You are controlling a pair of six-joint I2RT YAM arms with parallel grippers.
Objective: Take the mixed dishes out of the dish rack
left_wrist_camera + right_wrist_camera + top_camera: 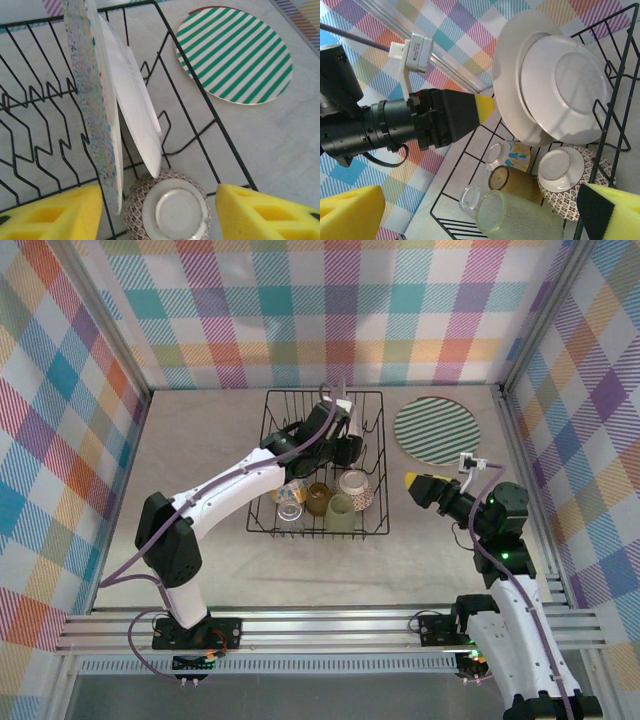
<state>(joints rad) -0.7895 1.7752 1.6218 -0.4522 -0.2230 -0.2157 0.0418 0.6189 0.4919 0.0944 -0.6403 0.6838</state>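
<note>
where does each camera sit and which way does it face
top external: above and behind the arms, looking down on the table; both arms show, left end effector over the dish rack, right end effector beside it.
left wrist: on the left arm, looking down at upright plates and a bowl; yellow fingertips low.
right wrist: on the right arm, looking across into the rack; own fingertips, plus the left arm.
shared: both wrist views catch plates and bowl.

A dish rack [300,392] sits mid-desk [200,440], a flat plate [435,430] to its right. Inside, upright plates [135,100] stand behind cups [340,512] and a bowl [354,483].
</note>
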